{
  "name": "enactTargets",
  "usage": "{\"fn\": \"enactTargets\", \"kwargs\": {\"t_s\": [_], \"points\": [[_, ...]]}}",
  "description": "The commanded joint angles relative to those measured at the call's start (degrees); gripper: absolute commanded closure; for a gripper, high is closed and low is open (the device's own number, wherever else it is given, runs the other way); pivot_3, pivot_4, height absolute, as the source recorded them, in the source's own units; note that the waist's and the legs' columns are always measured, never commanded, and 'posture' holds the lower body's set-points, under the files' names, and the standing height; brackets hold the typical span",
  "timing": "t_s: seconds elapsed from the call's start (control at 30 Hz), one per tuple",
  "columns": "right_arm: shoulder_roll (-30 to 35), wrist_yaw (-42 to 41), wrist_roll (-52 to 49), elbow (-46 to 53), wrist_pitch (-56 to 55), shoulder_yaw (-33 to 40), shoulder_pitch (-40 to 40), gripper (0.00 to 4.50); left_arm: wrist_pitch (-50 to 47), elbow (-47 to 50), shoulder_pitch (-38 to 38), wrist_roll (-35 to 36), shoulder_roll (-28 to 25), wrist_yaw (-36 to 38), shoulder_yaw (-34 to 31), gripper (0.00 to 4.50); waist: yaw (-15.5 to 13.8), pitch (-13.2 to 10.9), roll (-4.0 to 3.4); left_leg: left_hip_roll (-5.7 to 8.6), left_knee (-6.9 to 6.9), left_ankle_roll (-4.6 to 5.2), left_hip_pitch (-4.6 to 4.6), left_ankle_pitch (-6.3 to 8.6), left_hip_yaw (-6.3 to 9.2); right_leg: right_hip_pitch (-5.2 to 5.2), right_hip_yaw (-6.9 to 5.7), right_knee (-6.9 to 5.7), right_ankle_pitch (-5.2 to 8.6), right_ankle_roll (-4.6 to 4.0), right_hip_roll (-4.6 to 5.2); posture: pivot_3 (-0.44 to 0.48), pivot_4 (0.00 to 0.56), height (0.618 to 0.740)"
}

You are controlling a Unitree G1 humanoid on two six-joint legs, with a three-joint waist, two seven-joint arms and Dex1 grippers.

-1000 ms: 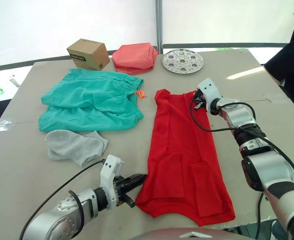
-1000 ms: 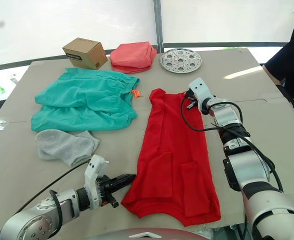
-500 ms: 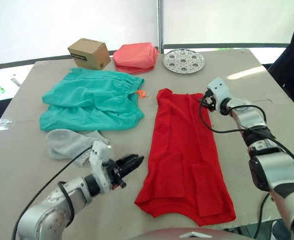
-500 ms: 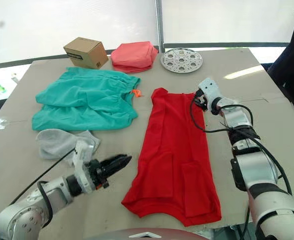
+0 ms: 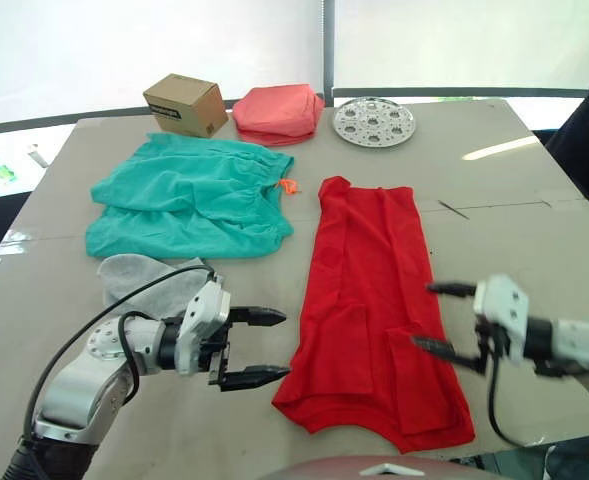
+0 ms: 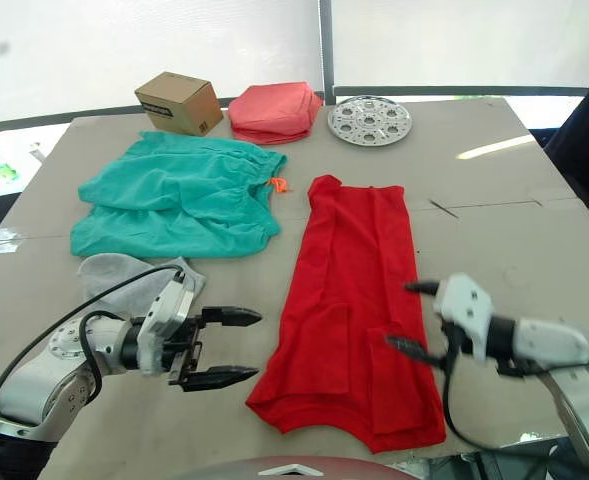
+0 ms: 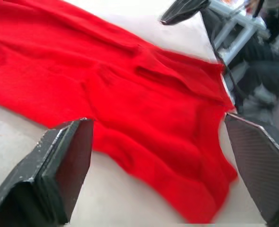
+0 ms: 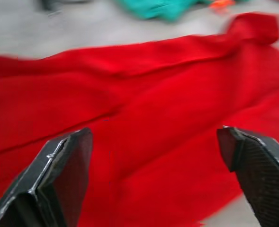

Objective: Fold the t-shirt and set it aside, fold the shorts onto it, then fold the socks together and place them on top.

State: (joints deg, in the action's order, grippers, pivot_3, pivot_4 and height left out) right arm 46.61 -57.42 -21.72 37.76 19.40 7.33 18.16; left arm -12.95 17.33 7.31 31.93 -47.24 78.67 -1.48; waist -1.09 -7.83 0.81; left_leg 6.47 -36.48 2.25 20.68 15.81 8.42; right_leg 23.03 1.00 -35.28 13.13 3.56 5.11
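While the red t-shirt [image 5: 374,300] lies folded lengthwise mid-table, left gripper [image 5: 264,347] spread wide beside its hem, right gripper [image 5: 437,318] spread wide over its right edge, teal shorts [image 5: 189,195] and grey socks [image 5: 149,283] to the left.

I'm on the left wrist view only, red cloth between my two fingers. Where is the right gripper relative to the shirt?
Observer: The right gripper is open at the t-shirt's right edge, toward the hem end.
Operator: And my left one?
Observer: The left gripper is open just off the left edge, near the hem.
Operator: Where are the shorts?
Observer: The shorts lie left of the t-shirt, apart from it, with the socks nearer the robot.
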Motion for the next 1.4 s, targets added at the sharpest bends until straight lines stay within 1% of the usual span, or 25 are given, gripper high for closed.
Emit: {"fn": "enactTargets", "kwargs": {"t_s": [0.03,0.13,0.27,0.37,0.5,0.63,0.73,0.8,1.13,1.17,1.23,1.33,1.37,1.4], "points": [[2.21,-3.68,4.26,3.19,-9.84,2.58,6.43,0.0,12.31,-1.76,1.38,-4.22,0.16,6.48,1.56,0.04,0.23,-0.1,0.09,-0.01,-0.03,0.0,-0.01,0.0,-0.05,-0.01,0.02,0.0,-0.01,0.01,0.01,0.0,0.15,0.74],[2.36,-4.11,10.06,1.75,-19.76,2.28,11.39,0.0,25.06,-5.58,2.2,-8.55,2.3,9.12,3.19,0.04,0.22,-0.14,0.19,-0.11,-0.05,0.0,-0.02,0.0,-0.13,-0.02,-0.01,0.0,-0.04,0.06,0.01,0.0,0.15,0.74],[2.6,-4.44,13.85,-0.38,-27.86,2.14,14.67,0.0,32.5,-7.84,3.2,-10.0,2.14,12.08,4.92,0.04,0.09,-0.22,0.3,-0.19,-0.04,0.0,0.0,0.0,-0.13,0.01,-0.1,0.06,-0.07,0.01,-0.04,0.0,0.15,0.74],[2.59,-4.54,15.11,-1.85,-31.64,2.32,17.55,0.0,32.71,-6.33,3.43,-10.93,1.94,11.14,6.51,0.04,-0.13,-0.23,0.32,-0.2,-0.04,0.0,-0.01,0.0,-0.12,0.0,-0.1,0.08,-0.07,0.01,-0.05,0.0,0.15,0.74],[1.58,-2.8,17.0,-4.81,-35.0,2.37,20.5,0.0,28.51,-2.04,1.48,-12.39,2.62,6.94,9.23,0.04,-0.59,-0.36,0.47,-0.19,-0.07,0.0,-0.02,0.0,-0.12,-0.04,-0.11,0.09,-0.06,0.05,-0.06,0.0,0.15,0.74],[0.31,-0.8,17.22,-5.4,-34.95,1.74,21.96,0.0,25.98,-0.57,0.27,-12.18,1.58,5.0,9.49,0.04,-1.05,-0.4,0.51,-0.22,-0.08,0.0,-0.09,0.0,-0.13,-0.05,-0.08,-0.01,-0.06,0.08,-0.11,0.0,0.15,0.74],[0.01,-0.13,17.38,-4.89,-34.11,0.95,22.58,0.82,24.3,-0.53,-0.39,-11.74,0.34,4.97,9.55,0.85,-1.04,-0.41,0.48,-0.26,-0.08,0.0,-0.12,0.0,-0.13,-0.04,-0.08,-0.07,-0.05,0.07,-0.15,0.0,0.15,0.74],[0.07,0.22,17.89,-4.78,-33.8,0.73,23.31,0.86,24.15,-0.77,-0.42,-11.52,-0.24,4.78,9.36,1.81,-1.07,-0.42,0.47,-0.27,-0.08,0.0,-0.13,-0.01,-0.13,-0.04,-0.08,-0.08,-0.05,0.07,-0.16,0.0,0.15,0.74],[0.02,1.56,19.36,-5.15,-32.81,0.29,26.93,0.86,23.54,-0.99,1.59,-10.93,-2.21,4.17,8.38,1.81,-1.18,-0.45,0.47,-0.27,-0.11,0.0,-0.11,-0.01,-0.14,-0.05,-0.07,-0.08,-0.05,0.07,-0.16,0.0,0.15,0.74],[0.09,1.64,19.45,-5.58,-32.45,0.25,26.88,0.86,23.58,-1.58,1.45,-11.48,-2.38,4.29,8.68,1.81,-1.18,-0.45,0.46,-0.27,-0.12,0.0,-0.12,-0.01,-0.14,-0.06,-0.07,-0.09,-0.05,0.07,-0.16,0.0,0.15,0.74],[0.56,1.45,19.81,-6.74,-31.18,-0.39,26.15,0.86,23.81,-3.78,0.67,-14.85,-2.65,3.89,10.35,1.81,-1.18,-0.45,0.46,-0.27,-0.12,0.0,-0.12,-0.01,-0.14,-0.05,-0.08,-0.1,-0.04,0.07,-0.16,0.0,0.15,0.74],[0.4,1.75,19.09,-7.23,-28.64,-1.18,24.52,1.77,23.41,-6.14,-0.64,-18.73,-2.35,2.48,12.53,1.85,-1.19,-0.45,0.47,-0.27,-0.13,0.01,-0.14,-0.01,-0.15,-0.07,-0.08,-0.1,-0.05,0.07,-0.17,0.0,0.15,0.74],[0.48,1.74,19.02,-7.34,-28.18,-1.43,23.97,2.19,23.33,-6.81,-1.1,-20.16,-2.32,1.95,13.29,2.08,-1.15,-0.44,0.5,-0.27,-0.14,0.01,-0.14,-0.01,-0.14,-0.07,-0.08,-0.11,-0.05,0.07,-0.17,0.0,0.15,0.74],[0.56,1.74,18.91,-7.47,-27.56,-1.71,23.3,2.19,23.84,-7.52,-1.42,-21.16,-2.21,1.82,14.12,2.08,-1.15,-0.41,0.53,-0.28,-0.14,0.01,-0.15,-0.01,-0.15,-0.07,-0.08,-0.11,-0.05,0.07,-0.19,0.0,0.15,0.74]]}}
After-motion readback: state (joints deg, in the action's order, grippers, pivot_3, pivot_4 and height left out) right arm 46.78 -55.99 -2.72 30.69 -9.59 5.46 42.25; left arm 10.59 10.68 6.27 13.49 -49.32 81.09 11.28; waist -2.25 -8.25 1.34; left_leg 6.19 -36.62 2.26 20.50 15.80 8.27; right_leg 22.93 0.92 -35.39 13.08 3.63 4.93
